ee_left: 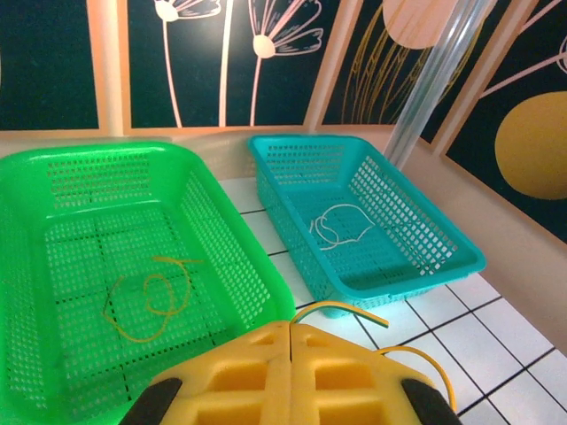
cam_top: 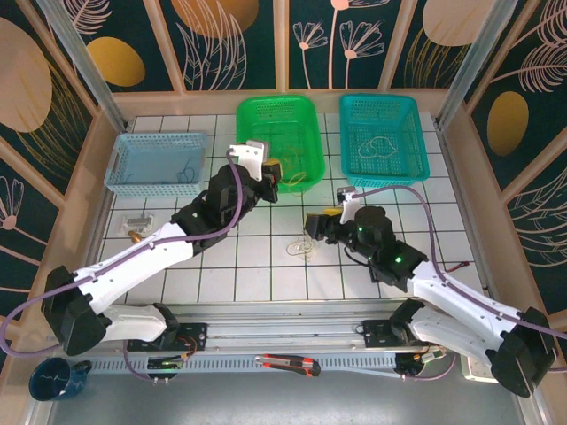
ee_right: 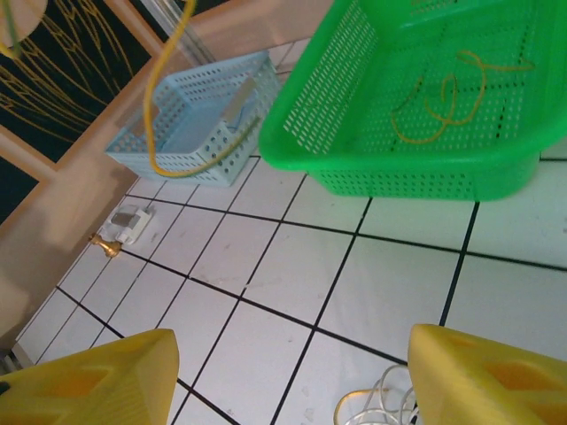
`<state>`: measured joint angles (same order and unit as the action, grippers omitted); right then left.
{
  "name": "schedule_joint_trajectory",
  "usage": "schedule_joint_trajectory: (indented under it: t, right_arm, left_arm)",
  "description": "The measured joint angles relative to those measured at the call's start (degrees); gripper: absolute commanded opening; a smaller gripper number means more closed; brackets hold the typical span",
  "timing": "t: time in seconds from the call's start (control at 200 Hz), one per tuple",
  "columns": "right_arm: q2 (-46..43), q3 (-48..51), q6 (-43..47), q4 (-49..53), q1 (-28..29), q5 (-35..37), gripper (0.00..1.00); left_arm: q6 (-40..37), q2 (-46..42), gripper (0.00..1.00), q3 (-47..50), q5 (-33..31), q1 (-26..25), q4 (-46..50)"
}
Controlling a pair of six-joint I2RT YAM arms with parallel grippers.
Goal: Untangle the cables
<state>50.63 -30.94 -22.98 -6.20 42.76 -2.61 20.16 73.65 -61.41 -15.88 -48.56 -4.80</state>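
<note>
My left gripper (cam_top: pixel 275 172) (ee_left: pixel 291 329) hovers at the near edge of the green basket (cam_top: pixel 252 119), shut on a yellowish-green cable (ee_left: pixel 354 308) that curls out from between its yellow fingers. That cable hangs as a long loop (ee_right: pixel 158 106) in the right wrist view. Another yellow cable (ee_left: pixel 146 301) (ee_right: pixel 443 102) lies in the green basket. My right gripper (cam_top: pixel 312 228) (ee_right: pixel 292 372) is open and high over the tiles. Below it lies a small tangle of whitish cables (cam_top: pixel 299 249) (ee_right: pixel 381 403), with nothing between the fingers.
A teal basket (cam_top: pixel 416 164) (ee_left: pixel 443 257) at the back right holds a whitish cable (ee_left: pixel 341 226). A light blue basket (cam_top: pixel 124 168) (ee_right: pixel 190 115) stands at the back left. A small white plug (cam_top: pixel 133 220) (ee_right: pixel 128 221) lies on the left tiles. A cutter (cam_top: pixel 288 363) rests on the front rail.
</note>
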Motion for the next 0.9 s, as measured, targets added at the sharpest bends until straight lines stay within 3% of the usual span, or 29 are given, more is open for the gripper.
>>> schedule_joint_trajectory:
  t: [0.646,0.711,0.831,0.901]
  right_arm:
    - [14.1,-10.5,8.8,-3.7,-0.5,-7.0,0.66]
    - [15.1,-10.5,9.0,-4.4,-0.5,-7.0,0.57]
    - [15.6,-10.5,8.8,-5.5,-0.8,-7.1,0.19]
    - [15.6,-10.4,8.5,-6.0,-1.1,-7.2,0.03]
  left_arm:
    - [0.6,1.5,0.00,-1.9,4.9,0.0,0.9]
    - [0.9,1.5,0.00,-2.4,5.2,0.0,0.9]
    - [1.1,1.5,0.00,-2.8,5.6,0.0,0.8]
    - [1.2,1.5,0.00,-2.9,5.6,0.0,0.9]
